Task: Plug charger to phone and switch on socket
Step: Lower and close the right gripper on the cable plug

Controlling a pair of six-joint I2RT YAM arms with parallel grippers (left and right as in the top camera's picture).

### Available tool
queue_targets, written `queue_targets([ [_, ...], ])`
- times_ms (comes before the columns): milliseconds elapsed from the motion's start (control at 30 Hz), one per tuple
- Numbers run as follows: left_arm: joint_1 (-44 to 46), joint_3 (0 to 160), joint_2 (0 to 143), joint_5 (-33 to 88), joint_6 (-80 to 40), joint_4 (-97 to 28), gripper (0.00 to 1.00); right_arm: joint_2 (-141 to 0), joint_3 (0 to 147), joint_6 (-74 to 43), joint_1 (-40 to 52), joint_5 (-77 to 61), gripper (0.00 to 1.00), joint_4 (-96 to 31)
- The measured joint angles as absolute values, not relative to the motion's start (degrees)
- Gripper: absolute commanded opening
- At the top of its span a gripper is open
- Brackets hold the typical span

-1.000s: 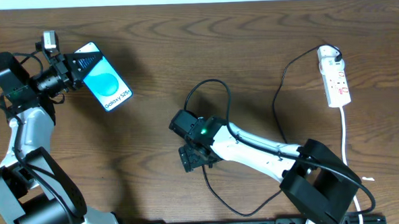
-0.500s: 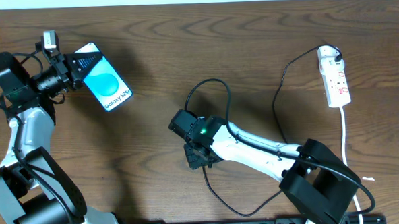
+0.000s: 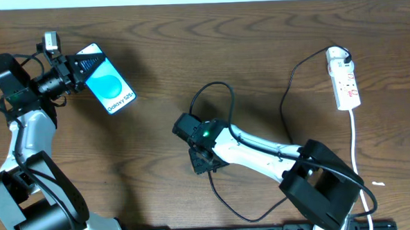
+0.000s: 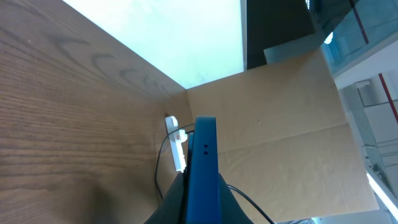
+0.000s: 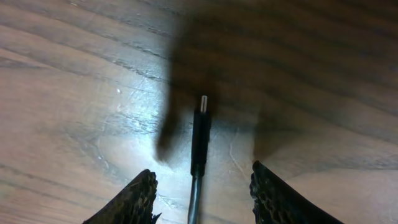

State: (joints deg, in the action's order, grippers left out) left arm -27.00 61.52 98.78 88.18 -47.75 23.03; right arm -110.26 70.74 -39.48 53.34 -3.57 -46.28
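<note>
While the left gripper (image 3: pixel 83 66) is clamped on one end of the phone (image 3: pixel 109 88), holding it at the far left of the table (image 3: pixel 153 41) with its blue screen turned upward, the right gripper (image 3: pixel 202 161) hangs partly open near the middle, gripping nothing. Between its fingers (image 5: pixel 134 199) lies the plug tip of the charger (image 5: pixel 199 140), flat on the wood and touching neither. At the far right sits the socket (image 3: pixel 345 82), well apart from both grippers
</note>
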Motion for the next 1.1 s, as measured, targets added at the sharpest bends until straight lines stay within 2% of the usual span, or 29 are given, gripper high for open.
queue_targets([
  [133, -27.00, 61.52, 98.78, 88.18, -47.75, 23.03, 0.07, -111.70, 72.51, -39.48, 53.34, -3.57, 0.44, -48.29],
  [533, -28.82, 61.52, 98.78, 88.20, -47.75, 23.03, 0.07, -114.91, 75.94, -39.68, 53.39, -3.57, 0.43, -50.37],
  [633, -28.82, 61.52, 98.78, 88.20, -47.75, 23.03, 0.07, -114.93, 75.99, -39.68, 53.39, -3.60, 0.39, -50.37],
  [767, -28.82, 61.52, 98.78, 88.20, -47.75, 23.03, 0.07, -114.91, 76.01, -39.83, 53.39, -3.62, 0.29, -50.28],
  [1100, -28.82, 61.52, 98.78, 88.20, -47.75, 23.03, 0.07, -114.91, 76.01, -40.12, 53.39, -3.62, 0.26, -49.95],
])
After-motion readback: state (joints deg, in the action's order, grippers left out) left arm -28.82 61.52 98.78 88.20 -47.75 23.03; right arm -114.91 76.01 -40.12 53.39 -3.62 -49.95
